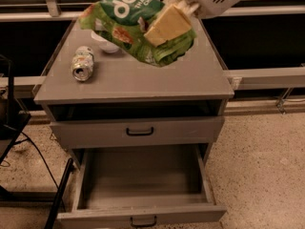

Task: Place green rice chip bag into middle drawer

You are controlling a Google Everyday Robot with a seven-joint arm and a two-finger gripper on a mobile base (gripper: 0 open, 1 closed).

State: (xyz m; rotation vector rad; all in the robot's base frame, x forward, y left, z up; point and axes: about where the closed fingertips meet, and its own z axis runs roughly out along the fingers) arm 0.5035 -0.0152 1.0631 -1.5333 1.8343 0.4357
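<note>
1 hand [167, 26] abv cabinet [143, 78], clamped on bag [125, 9]

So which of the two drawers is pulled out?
The lower one, the middle drawer, stands open with its inside showing; the upper drawer sits shut. The gripper holds the green rice chip bag above the cabinet top.

Single high, close view from the front, down onto the cabinet [143, 80], jaws at top right.
</note>
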